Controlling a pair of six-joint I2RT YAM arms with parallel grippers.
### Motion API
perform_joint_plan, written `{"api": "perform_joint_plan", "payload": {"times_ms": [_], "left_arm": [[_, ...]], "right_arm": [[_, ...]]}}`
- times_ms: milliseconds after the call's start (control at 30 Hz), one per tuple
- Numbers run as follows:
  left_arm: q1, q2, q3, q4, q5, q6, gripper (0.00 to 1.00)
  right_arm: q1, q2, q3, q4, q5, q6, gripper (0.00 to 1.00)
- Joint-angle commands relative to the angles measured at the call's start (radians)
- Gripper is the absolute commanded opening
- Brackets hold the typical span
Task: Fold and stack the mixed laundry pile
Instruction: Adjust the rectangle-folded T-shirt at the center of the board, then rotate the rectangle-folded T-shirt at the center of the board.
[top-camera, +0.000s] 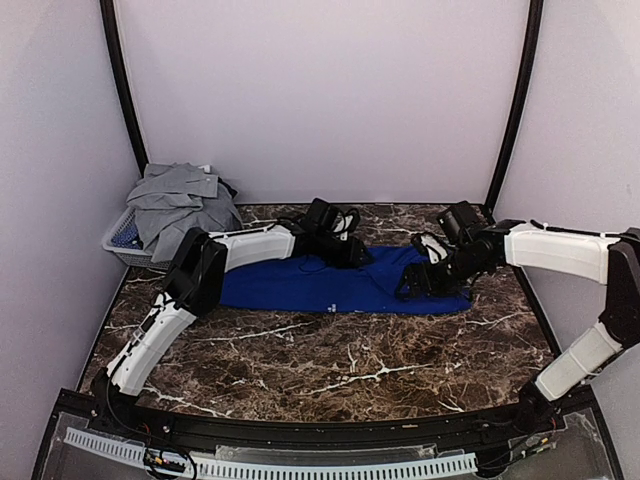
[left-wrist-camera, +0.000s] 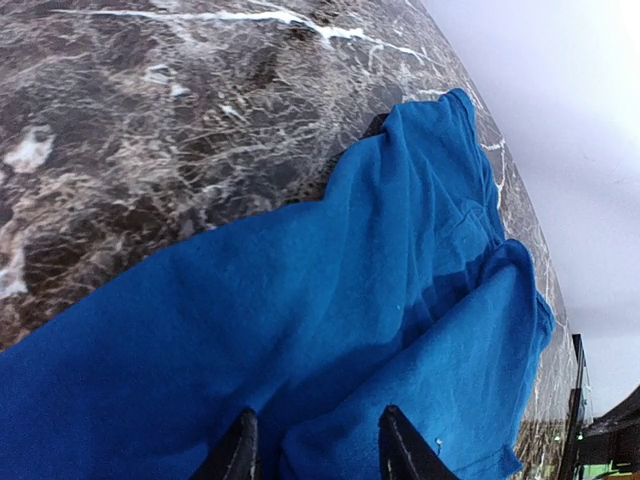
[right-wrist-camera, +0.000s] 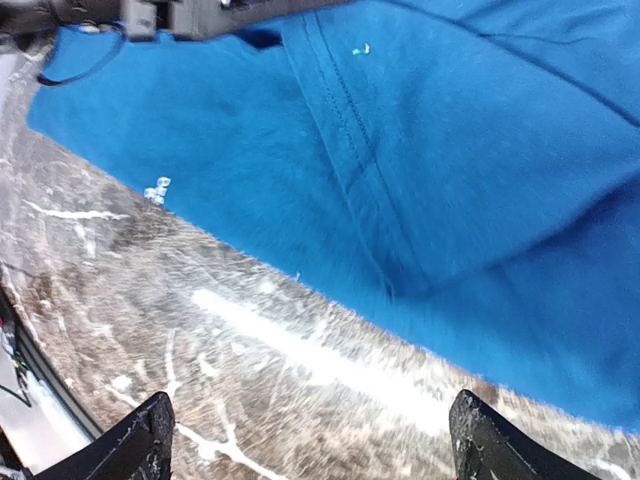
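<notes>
Left gripper (left-wrist-camera: 318, 448) standing astride a fold of the blue T-shirt (left-wrist-camera: 380, 300), partly open and not gripping it, right gripper (right-wrist-camera: 312, 442) hanging wide open over the shirt's edge, shirt lying across the table's (right-wrist-camera: 250, 360) far middle.

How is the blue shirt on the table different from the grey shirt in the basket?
The royal-blue T-shirt lies spread out flat on the brown marble table; the light-grey shirt is heaped in the grey mesh basket. The blue one looks long and wide; the grey one is a crumpled mound. Both are soft clothes.
</notes>
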Motion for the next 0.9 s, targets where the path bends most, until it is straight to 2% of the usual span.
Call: {"api": "perform_joint_plan", "payload": {"times_ms": [0,133,200,400,533,667,867], "left_arm": [[0.037,-0.04,-0.005,-0.164,-0.069,0.026,0.45],[0.042,-0.166,-0.049,-0.16,-0.097,0.07,0.6],[0.055,-0.236,-0.08,-0.169,-0.117,0.082,0.62],[0.133,-0.383,-0.191,-0.26,-0.19,0.129,0.63],[0.159,-0.463,-0.325,-0.305,-0.302,0.161,0.62],[0.177,-0.51,-0.483,-0.305,-0.376,0.165,0.6],[0.183,-0.535,-0.597,-0.343,-0.482,0.177,0.58]], "right_arm": [[-0.001,-0.081,-0.004,-0.035,0.05,0.034,0.93],[-0.04,-0.03,0.053,-0.015,0.093,0.056,0.91],[-0.058,0.026,0.097,-0.002,0.108,0.066,0.89],[-0.059,0.16,0.203,0.033,0.113,0.062,0.86],[-0.06,0.256,0.263,0.024,0.135,0.046,0.84],[-0.063,0.341,0.283,0.028,0.147,0.033,0.84],[-0.1,0.432,0.307,0.035,0.137,0.004,0.84]]}}
